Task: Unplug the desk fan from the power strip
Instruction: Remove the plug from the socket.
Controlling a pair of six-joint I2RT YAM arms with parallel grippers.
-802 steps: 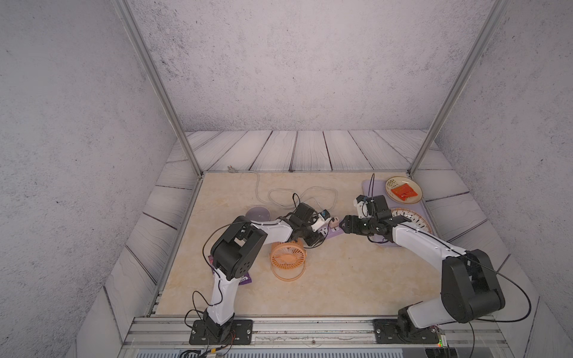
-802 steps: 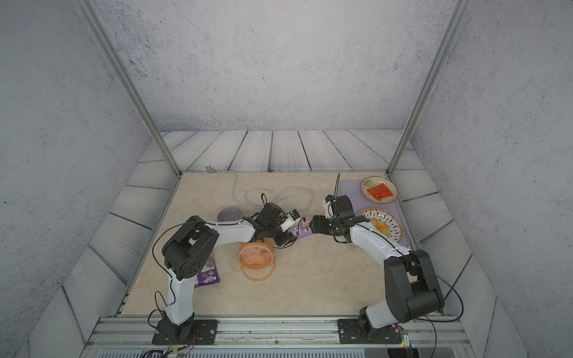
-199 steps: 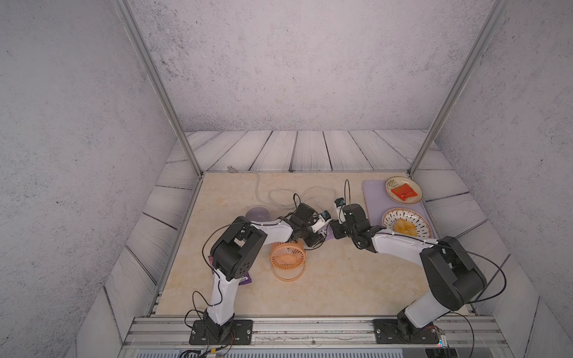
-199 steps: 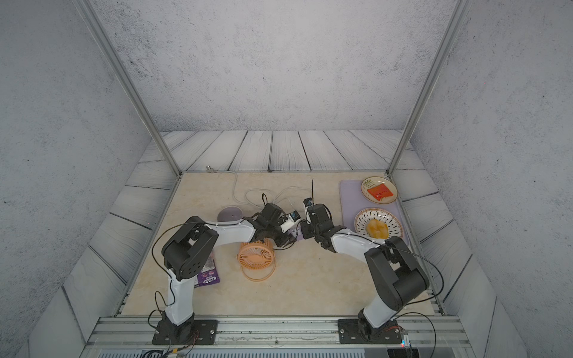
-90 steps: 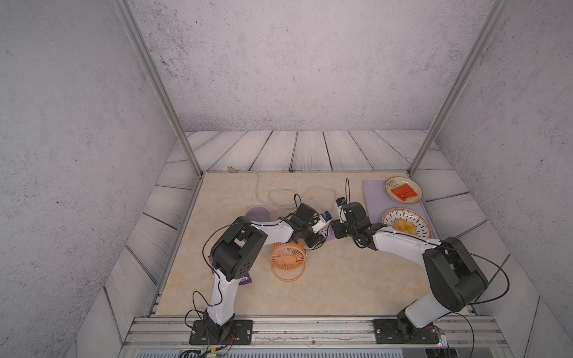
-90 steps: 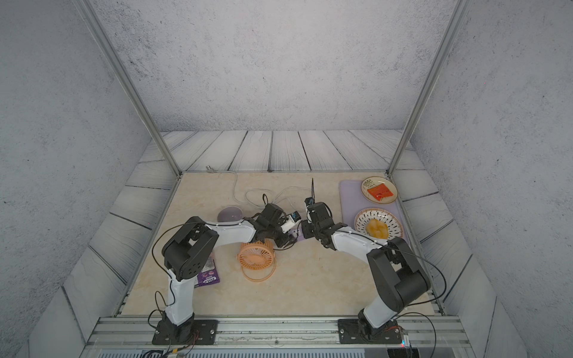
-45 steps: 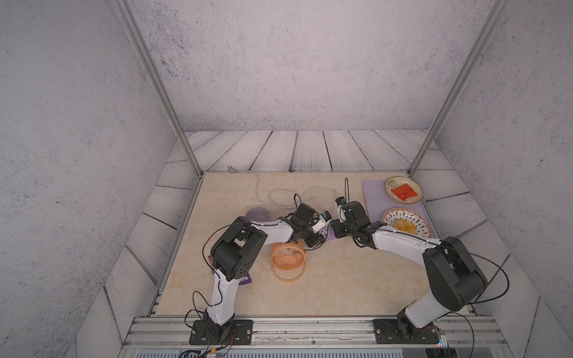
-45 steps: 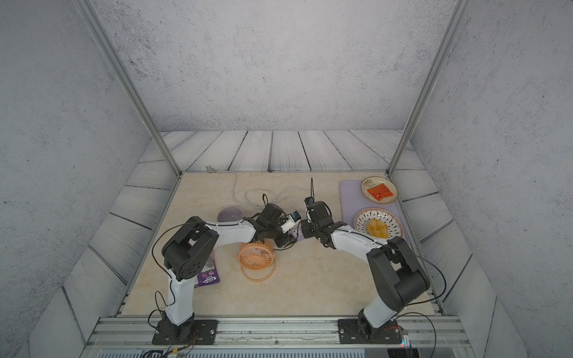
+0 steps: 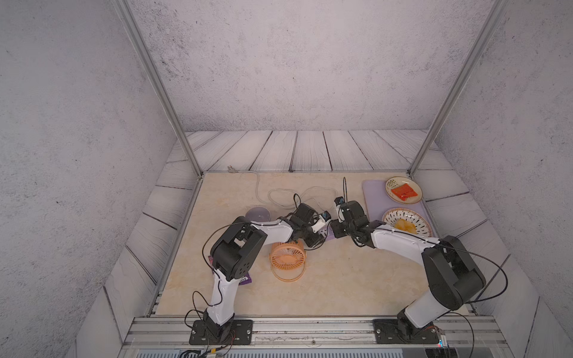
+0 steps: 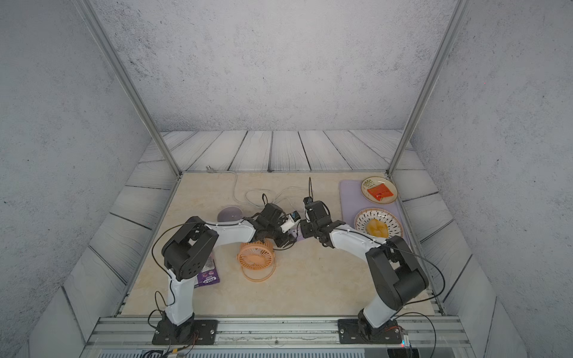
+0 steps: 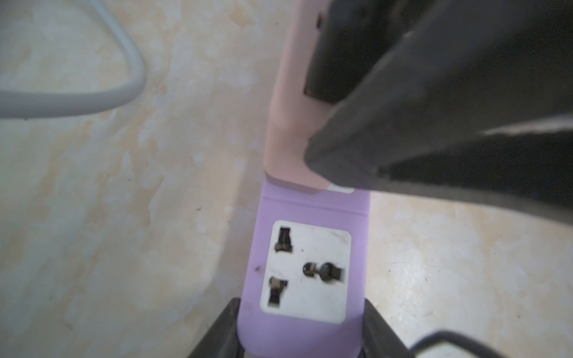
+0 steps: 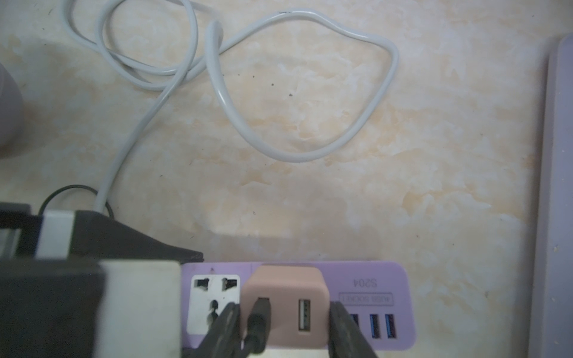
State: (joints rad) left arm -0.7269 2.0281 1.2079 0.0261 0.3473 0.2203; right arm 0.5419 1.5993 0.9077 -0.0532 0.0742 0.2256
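Unplugging is unfinished: our right gripper (image 12: 283, 316) clamps the pale pink plug block (image 12: 285, 288), which sits in the short lilac power strip (image 12: 372, 297), while our left gripper (image 11: 300, 334) pinches the strip's socket end. The strip lies near the middle of the beige marbled table (image 9: 341, 279), on the far-edge side of the small round orange desk fan (image 9: 287, 256). Its sockets face up, and its long axis runs from left edge to right edge.

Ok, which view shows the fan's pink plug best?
The right wrist view: the pink plug faces it, seated in the power strip, clamped by the right gripper. The left wrist view shows one side, half covered. In both top views it is hidden.
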